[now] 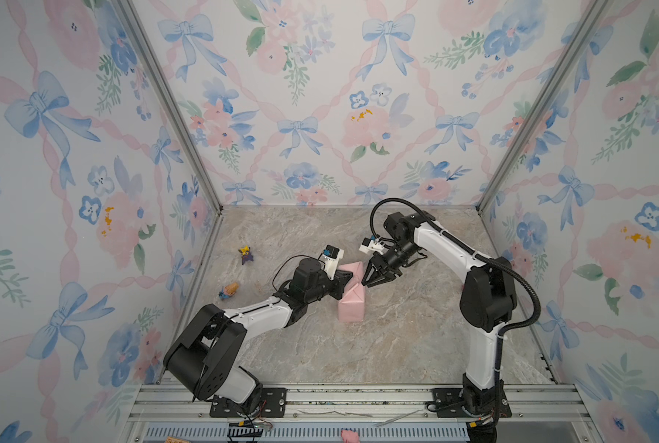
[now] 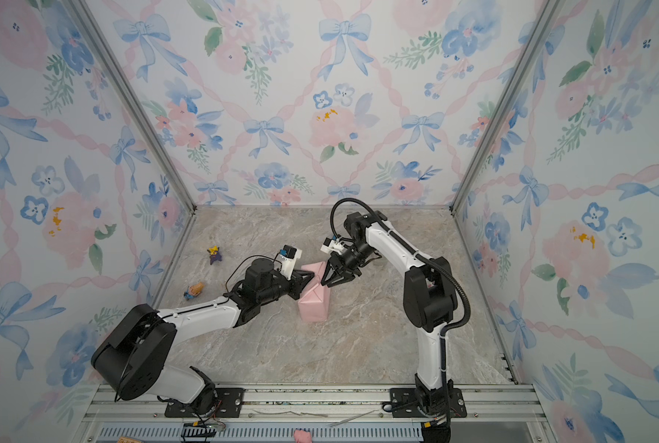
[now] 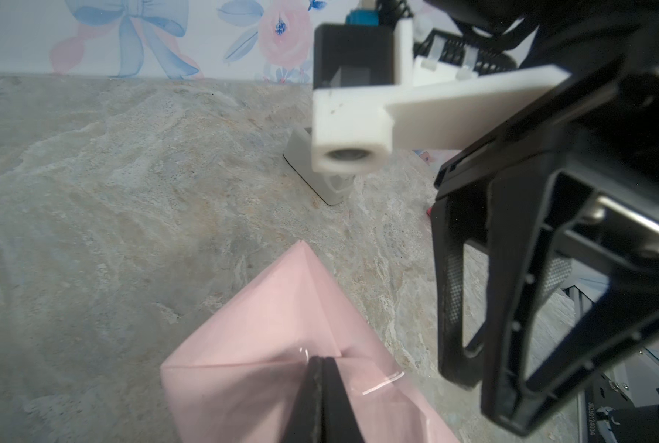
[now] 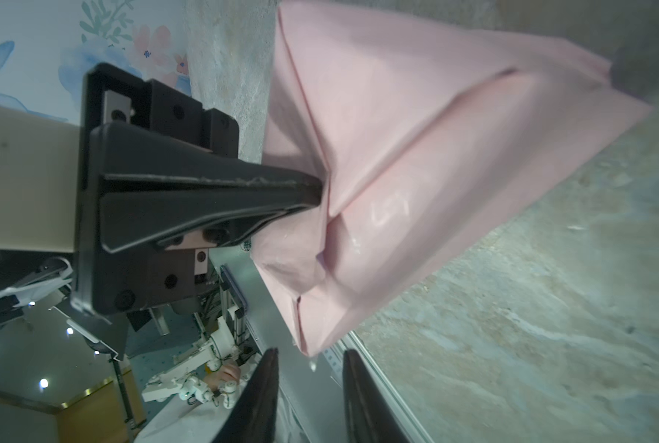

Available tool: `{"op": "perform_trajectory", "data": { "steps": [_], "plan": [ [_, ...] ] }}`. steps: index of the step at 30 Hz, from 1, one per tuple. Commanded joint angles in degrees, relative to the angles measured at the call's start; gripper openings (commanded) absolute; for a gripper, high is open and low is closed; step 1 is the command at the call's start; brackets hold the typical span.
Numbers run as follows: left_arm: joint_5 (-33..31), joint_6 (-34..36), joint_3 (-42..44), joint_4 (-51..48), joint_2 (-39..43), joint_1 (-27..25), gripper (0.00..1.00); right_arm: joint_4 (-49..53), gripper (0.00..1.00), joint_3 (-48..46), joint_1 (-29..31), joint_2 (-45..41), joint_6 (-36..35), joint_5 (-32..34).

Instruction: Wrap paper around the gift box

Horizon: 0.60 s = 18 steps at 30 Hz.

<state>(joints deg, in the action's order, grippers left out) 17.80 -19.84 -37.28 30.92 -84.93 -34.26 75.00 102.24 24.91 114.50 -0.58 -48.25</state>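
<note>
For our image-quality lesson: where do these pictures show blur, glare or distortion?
Left wrist view: white camera mount blurred, tape glinting on the paper. Right wrist view: right gripper soft. Both top views: walls splay outward.

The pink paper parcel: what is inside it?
Only folded pink paper shows, closed on every visible side, with clear tape over one fold. Its contents are fully covered; no box can be seen.

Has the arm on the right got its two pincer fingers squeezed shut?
No. The right wrist view shows the right end effector with its fingers standing plainly apart, a clear gap between them.
</note>
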Motion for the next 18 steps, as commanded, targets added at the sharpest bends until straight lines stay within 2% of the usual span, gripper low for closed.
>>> {"op": "perform_trajectory", "data": {
  "steps": [1,5,9,14,18],
  "plan": [
    [-1.3,1.4,2.1,-5.1,-1.3,-0.3,0.06,1.0,0.36,0.4,-0.9,-4.1,2.4,4.8],
    [-1.4,1.6,2.1,-5.2,-1.0,-0.5,0.06,1.0,0.40,4.3,-0.1,-3.7,5.3,9.8],
    [-1.6,1.6,2.0,-5.2,-0.8,-0.6,0.06,3.5,0.42,8.9,2.7,0.5,5.2,13.4],
    [-1.7,1.7,2.1,-5.2,-0.6,-0.7,0.06,3.6,0.42,12.4,4.2,4.3,5.7,14.3],
    [-2.0,1.7,2.2,-5.2,-0.1,-0.7,0.06,2.2,0.42,11.8,4.6,6.4,5.9,13.7]
  ]
}}
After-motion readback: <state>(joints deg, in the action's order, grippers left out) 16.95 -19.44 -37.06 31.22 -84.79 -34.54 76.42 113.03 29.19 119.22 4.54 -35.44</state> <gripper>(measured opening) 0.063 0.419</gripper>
